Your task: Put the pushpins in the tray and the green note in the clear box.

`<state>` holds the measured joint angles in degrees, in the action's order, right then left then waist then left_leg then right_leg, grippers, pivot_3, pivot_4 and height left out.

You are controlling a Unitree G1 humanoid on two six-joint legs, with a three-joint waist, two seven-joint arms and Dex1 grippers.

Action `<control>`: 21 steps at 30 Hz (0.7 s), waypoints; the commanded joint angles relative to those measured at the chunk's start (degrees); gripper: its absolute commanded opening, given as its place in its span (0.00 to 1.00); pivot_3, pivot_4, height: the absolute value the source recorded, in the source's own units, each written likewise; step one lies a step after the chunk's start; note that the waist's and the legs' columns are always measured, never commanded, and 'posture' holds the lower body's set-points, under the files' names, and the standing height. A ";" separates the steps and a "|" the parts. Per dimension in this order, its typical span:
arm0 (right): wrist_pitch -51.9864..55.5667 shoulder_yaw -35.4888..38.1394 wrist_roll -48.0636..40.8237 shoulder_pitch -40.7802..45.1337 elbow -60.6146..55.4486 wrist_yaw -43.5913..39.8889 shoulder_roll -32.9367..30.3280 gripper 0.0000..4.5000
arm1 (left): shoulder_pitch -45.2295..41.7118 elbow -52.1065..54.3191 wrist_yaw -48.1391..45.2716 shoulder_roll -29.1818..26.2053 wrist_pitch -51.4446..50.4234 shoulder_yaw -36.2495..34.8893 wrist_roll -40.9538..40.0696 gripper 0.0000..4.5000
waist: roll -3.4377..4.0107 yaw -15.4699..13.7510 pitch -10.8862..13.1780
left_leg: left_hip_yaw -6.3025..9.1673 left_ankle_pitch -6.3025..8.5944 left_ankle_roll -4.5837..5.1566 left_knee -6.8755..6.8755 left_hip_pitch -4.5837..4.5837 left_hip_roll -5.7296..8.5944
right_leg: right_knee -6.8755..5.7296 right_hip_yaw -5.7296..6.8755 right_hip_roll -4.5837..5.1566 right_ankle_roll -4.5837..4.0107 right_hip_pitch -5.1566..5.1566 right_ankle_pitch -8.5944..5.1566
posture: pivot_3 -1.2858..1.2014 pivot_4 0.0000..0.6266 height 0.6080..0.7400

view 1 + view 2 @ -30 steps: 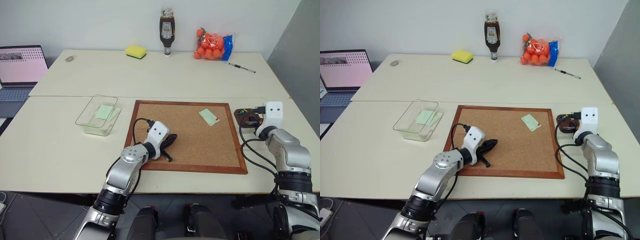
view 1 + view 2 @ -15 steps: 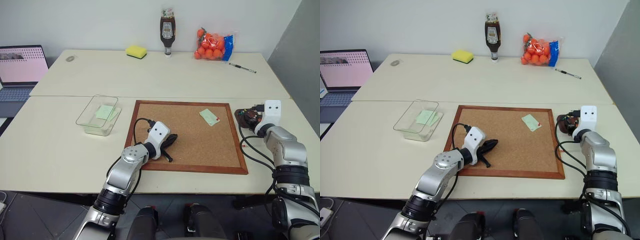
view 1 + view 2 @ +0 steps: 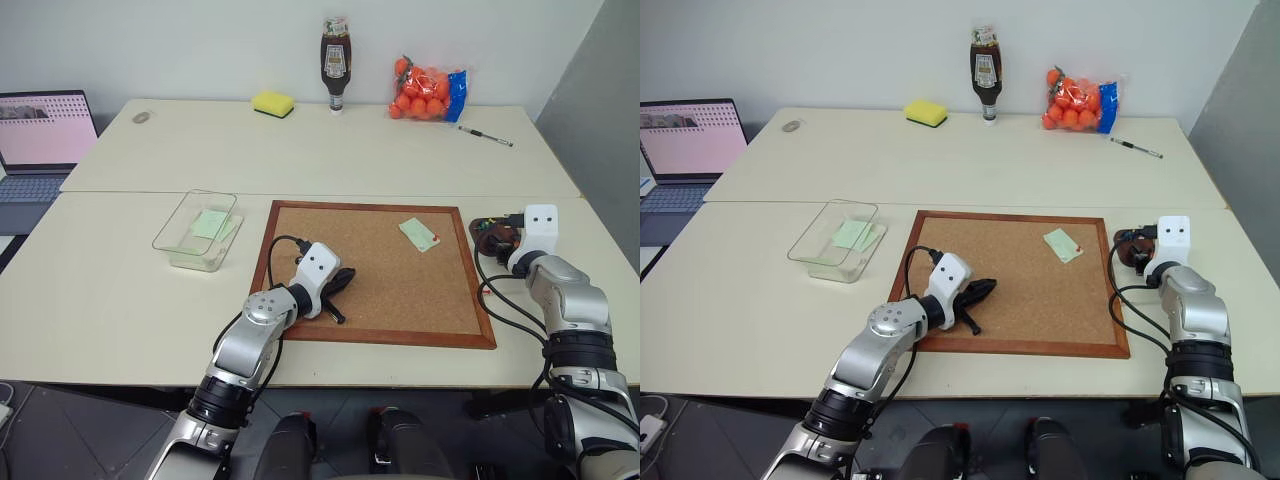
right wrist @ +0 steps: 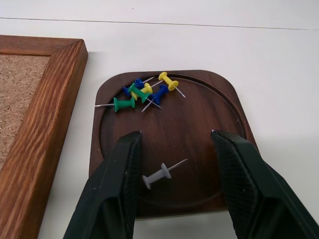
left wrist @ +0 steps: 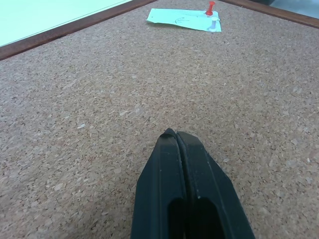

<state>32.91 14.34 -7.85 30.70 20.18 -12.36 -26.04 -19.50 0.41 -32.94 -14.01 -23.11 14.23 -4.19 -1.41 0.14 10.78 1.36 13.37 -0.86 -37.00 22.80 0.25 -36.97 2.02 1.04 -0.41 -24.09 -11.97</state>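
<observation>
The right hand (image 4: 172, 186) hung with its two black, ribbed fingers spread apart and empty over the tray (image 4: 199, 114), a smooth dark wooden dish with rounded corners and a circular groove, sitting on the pale bench (image 3: 120, 290) just right of the cork board (image 3: 400, 290). In the tray lay a grey pushpin (image 4: 158, 174) between the fingers and a cluster of blue, green and yellow pushpins (image 4: 144, 92) at the far rim. The left hand (image 5: 179, 144) was pressed shut, empty, over the grainy cork. A green note (image 3: 418, 233) stayed pinned by a red pushpin (image 5: 210, 7) near the board's far right; other pale green slips (image 3: 208, 224) lay in the clear box (image 3: 165, 235) to the left.
</observation>
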 commanded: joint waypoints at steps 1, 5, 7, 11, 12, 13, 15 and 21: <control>-2.34 0.94 -0.30 0.52 -3.00 0.42 -0.68 0.52 | 0.04 -0.65 -0.13 -0.04 -0.03 0.66 0.49 0.00 | 0.00 0.00 0.00 | 0.00 0.00 0.00 0.00 0.00 0.00 | 0.00 0.00 0.00 0.00 0.00 0.00 | 0.52 0.24 1.00; -1.85 2.35 -4.01 -1.29 -11.32 -2.07 0.07 0.52 | 0.09 -0.64 -0.09 -0.07 -0.03 0.52 0.54 0.00 | 0.01 -0.01 -0.01 | 0.00 0.00 0.00 0.00 0.01 0.00 | 0.00 0.00 0.00 0.00 -0.01 0.00 | 0.52 0.24 1.00; -0.01 1.20 -6.62 -4.04 -17.76 -5.40 0.16 0.52 | 0.14 -0.62 -0.07 -0.09 -0.06 0.45 0.53 0.00 | 0.03 -0.01 -0.01 | 0.02 0.00 0.00 0.01 0.01 0.00 | 0.00 0.01 0.00 0.00 -0.01 0.00 | 0.52 0.24 1.00; 2.09 -2.44 -8.75 -8.96 -25.47 -8.51 1.40 0.52 | 0.12 -0.76 -0.09 -0.09 -0.05 0.39 0.53 0.00 | 0.02 -0.03 -0.02 | 0.11 0.00 0.00 0.02 0.01 -0.04 | 0.04 0.09 0.00 0.01 0.02 -0.01 | 0.52 0.24 1.00; 2.25 -3.02 -8.70 -9.31 -25.81 -8.26 1.91 0.52 | 0.11 -0.78 -0.12 -0.09 -0.05 0.40 0.52 0.00 | 0.03 -0.03 -0.02 | 0.10 0.00 0.00 0.02 0.01 -0.05 | 0.05 0.08 0.01 0.01 0.02 -0.01 | 0.52 0.24 1.00; 2.10 -3.78 -8.22 -9.46 -25.66 -7.80 2.52 0.52 | 0.11 -0.67 -0.15 -0.11 -0.12 0.43 0.51 0.00 | 0.03 -0.03 -0.02 | 0.08 0.00 0.00 0.01 0.00 -0.04 | 0.03 0.06 0.01 0.01 0.01 -0.01 | 0.52 0.24 1.00; 1.59 -5.30 -7.26 -9.12 -24.54 -7.03 3.71 0.52 | 0.09 -0.57 -0.21 -0.13 -0.19 0.46 0.50 0.00 | 0.03 -0.02 -0.02 | 0.07 0.00 0.00 -0.02 0.00 -0.03 | 0.01 0.05 0.01 0.03 0.01 0.01 | 0.52 0.24 1.00; -2.57 -8.17 -4.40 -5.25 -16.61 -5.63 6.14 0.52 | -0.31 -0.91 -0.36 -0.18 -0.13 0.50 0.61 0.00 | 0.03 -0.01 -0.02 | 0.07 0.00 0.01 -0.01 0.00 -0.02 | 0.02 0.07 0.00 0.03 0.01 0.01 | 0.52 0.24 1.00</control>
<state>33.17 6.41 -13.40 23.32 2.15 -18.51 -19.79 -19.82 0.13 -33.20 -14.14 -23.11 14.23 -3.98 -1.38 0.12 10.76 1.42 13.37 -0.85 -37.00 22.80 0.24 -36.95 2.08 1.04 -0.37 -24.09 -11.96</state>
